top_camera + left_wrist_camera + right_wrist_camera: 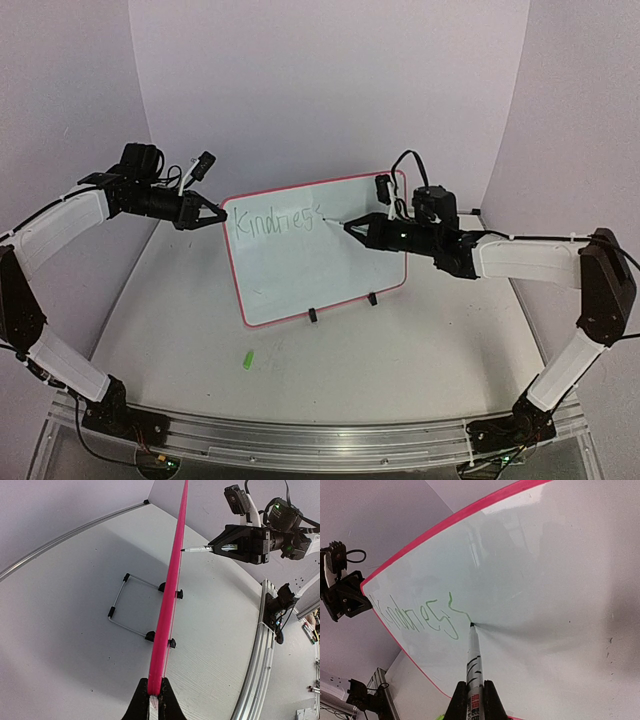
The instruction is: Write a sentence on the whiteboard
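Note:
The whiteboard [330, 265] with a pink-red rim stands on its wire stand in the middle of the table. Green writing [272, 221] reading about "Kindnes" runs along its top left; it also shows in the right wrist view [420, 620]. My left gripper [218, 213] is shut on the board's left rim [159, 680]. My right gripper [362, 228] is shut on a white marker [474, 665]. The marker tip [471, 624] touches the board at the end of the last green stroke.
A green marker cap [247, 358] lies on the table in front of the board. The wire stand [127, 602] with black clips [342, 306] sticks out behind the board. Grey walls enclose the table at the back and sides.

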Controlling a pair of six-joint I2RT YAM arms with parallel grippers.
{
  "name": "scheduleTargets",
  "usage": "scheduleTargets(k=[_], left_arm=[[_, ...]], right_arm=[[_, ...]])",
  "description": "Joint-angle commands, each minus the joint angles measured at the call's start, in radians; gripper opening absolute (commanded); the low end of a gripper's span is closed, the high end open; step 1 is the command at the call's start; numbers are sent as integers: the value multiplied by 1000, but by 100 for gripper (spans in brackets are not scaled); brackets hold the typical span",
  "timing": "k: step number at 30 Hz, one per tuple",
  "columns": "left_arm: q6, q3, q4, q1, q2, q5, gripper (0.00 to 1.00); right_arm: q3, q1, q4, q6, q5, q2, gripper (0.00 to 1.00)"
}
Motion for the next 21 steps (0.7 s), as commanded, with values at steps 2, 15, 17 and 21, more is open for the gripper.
scheduleTargets(k=[2, 15, 17, 21], left_arm=[[12, 8, 31, -5, -41, 29, 0], [12, 8, 31, -5, -41, 29, 0], [11, 9, 31, -6, -41, 29, 0], [12, 8, 32, -5, -38, 30, 0]], right_arm=[[1, -5, -29, -23, 18, -6, 0], [64, -5, -1, -11, -28, 51, 0], [67, -6, 3, -9, -33, 55, 0], [72, -5, 11, -8, -45, 54, 0]])
